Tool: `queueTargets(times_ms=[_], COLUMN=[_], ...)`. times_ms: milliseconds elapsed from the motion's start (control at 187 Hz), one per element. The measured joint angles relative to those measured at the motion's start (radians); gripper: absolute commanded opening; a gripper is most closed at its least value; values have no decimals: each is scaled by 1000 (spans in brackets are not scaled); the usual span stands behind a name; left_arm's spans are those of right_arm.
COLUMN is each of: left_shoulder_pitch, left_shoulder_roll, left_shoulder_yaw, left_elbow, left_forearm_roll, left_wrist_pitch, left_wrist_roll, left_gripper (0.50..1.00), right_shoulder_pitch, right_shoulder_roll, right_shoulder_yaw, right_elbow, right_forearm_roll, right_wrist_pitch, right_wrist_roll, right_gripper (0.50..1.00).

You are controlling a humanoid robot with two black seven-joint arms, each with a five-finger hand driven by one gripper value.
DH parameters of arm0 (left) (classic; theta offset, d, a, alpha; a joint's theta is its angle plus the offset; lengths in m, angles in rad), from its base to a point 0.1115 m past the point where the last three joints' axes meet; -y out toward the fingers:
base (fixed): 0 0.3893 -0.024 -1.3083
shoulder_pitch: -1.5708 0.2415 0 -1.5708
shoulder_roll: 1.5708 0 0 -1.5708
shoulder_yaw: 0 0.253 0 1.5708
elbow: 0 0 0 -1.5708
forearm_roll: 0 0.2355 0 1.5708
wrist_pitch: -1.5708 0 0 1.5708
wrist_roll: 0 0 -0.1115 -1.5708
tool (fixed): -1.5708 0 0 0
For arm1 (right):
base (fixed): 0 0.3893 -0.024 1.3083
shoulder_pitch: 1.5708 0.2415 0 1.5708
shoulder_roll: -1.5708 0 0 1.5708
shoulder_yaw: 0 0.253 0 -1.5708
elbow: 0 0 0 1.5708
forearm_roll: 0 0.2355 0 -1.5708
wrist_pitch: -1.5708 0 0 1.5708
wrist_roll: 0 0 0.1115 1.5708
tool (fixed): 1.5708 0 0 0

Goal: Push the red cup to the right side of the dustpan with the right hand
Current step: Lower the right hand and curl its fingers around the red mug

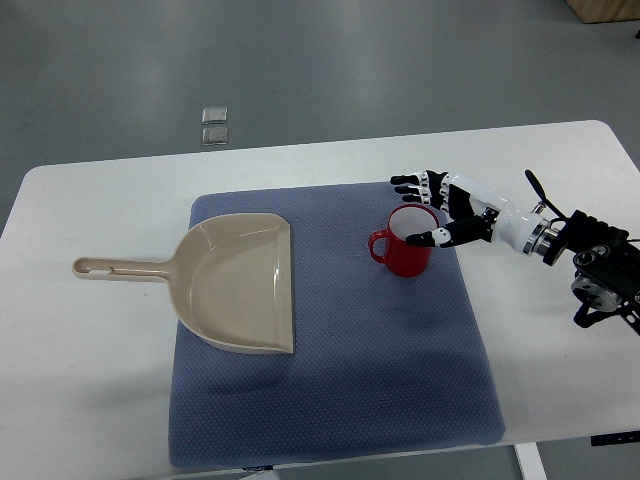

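A red cup [405, 246] stands upright on the blue-grey mat [330, 380], its handle pointing left. A beige dustpan [235, 282] lies on the mat's left part, its handle reaching left over the white table. My right hand [428, 208] comes in from the right edge. Its fingers are spread, with fingertips [405, 185] just behind the cup's far rim and the thumb tip over the cup's near rim. It holds nothing. The cup is about a cup's width to the right of the dustpan's open edge. The left arm does not show.
The white table [90, 400] carries the mat; its far edge runs behind my hand. Two small clear squares [214, 124] lie on the grey floor beyond the table. The right arm's black forearm hardware [600, 270] sits over the table's right end.
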Motion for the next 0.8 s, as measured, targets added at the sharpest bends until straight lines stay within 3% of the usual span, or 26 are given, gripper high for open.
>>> queueTargets(times_ms=[801], left_shoulder_pitch=[0], left_shoulder_roll=[0], left_shoulder_yaw=[1], left_elbow=[-1], left_forearm_roll=[0], left_wrist_pitch=[1], left_wrist_roll=[-1], left_gripper=[1000], right_shoulder_pitch=[-27], right_shoulder_roll=[55], right_shoulder_yaw=[-17], right_elbow=[-48], right_forearm_roll=[-1], right_wrist_pitch=[-51], right_wrist_roll=[0], right_gripper=[934])
